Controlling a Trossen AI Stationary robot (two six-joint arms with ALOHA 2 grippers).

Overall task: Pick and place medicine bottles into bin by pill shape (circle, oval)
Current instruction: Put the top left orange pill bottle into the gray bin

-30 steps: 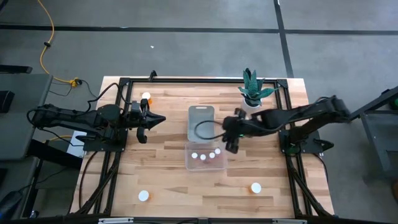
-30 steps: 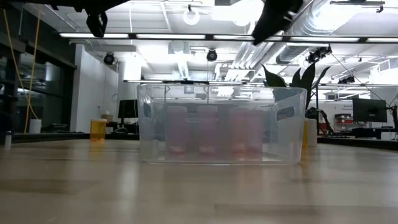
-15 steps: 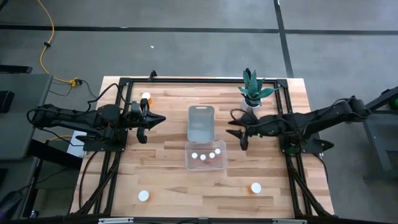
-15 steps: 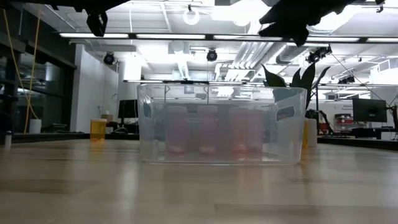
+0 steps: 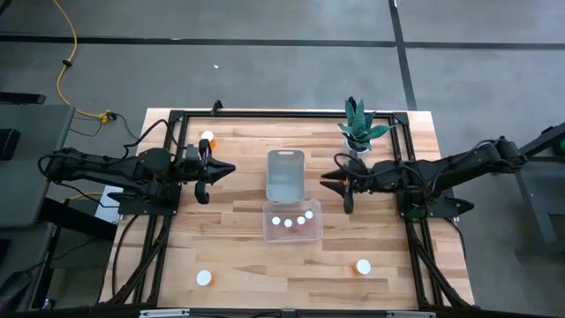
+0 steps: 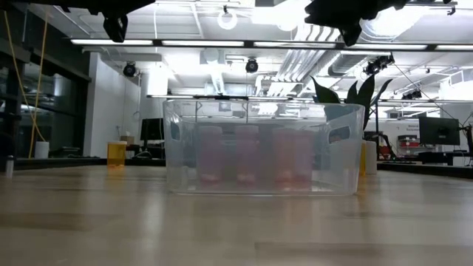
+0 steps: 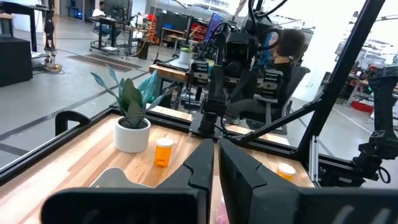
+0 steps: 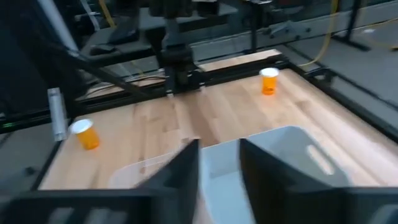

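Observation:
Several white-capped orange medicine bottles stand upright in the clear near bin [image 5: 292, 223], which also shows in the low view [image 6: 262, 148]. The far bin [image 5: 285, 174] holds none. Loose bottles stand on the table at the far left [image 5: 207, 139], near left [image 5: 204, 277] and near right [image 5: 363, 266]. Another stands beside the plant pot [image 7: 163, 151]. My right gripper [image 5: 340, 185] hovers open and empty to the right of the bins, its fingers apart in the right wrist view [image 8: 219, 174]. My left gripper [image 5: 221, 170] waits shut, left of the far bin [image 7: 216, 165].
A potted plant in a white pot [image 5: 357, 132] stands at the far right, close to my right arm. A black frame [image 5: 177, 119] runs round the table's edges. Bare wood lies between the near bin and the near edge [image 5: 282, 274].
My right gripper has drawn back from over the near bin toward the table's right and far side, and has turned about. The bottles in the near bin have stayed where they were.

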